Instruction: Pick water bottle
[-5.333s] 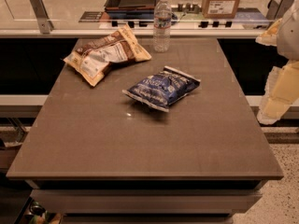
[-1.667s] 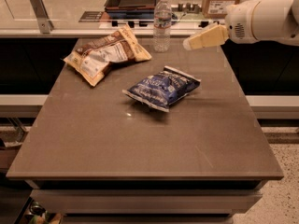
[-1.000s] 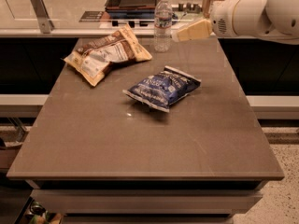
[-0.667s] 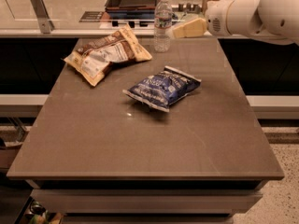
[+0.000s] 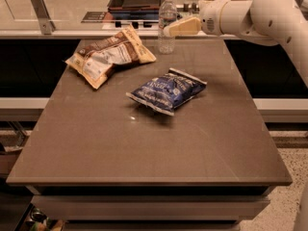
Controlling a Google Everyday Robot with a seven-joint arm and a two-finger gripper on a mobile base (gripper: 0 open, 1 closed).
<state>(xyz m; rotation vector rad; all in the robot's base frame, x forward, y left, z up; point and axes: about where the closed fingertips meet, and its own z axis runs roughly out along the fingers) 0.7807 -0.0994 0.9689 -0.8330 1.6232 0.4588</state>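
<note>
Fingers (image 5: 182, 27) of our gripper (image 5: 168, 31) reach in from the right at mid-height of the water bottle (image 5: 166, 17); we cannot tell whether they are spread or pressed together. Nearest on the counter (image 5: 144, 153) lies a blue snack bag (image 5: 166, 90), then a brown-and-tan snack bag (image 5: 108, 57). The water bottle stands upright at the far edge.

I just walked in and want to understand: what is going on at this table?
A robot arm reaches in from the right, and its gripper is beside the water bottle, which stands upright near the far edge of the table, not yet lifted. A blue snack bag and a brown-and-tan snack bag lie untouched on it.
</note>
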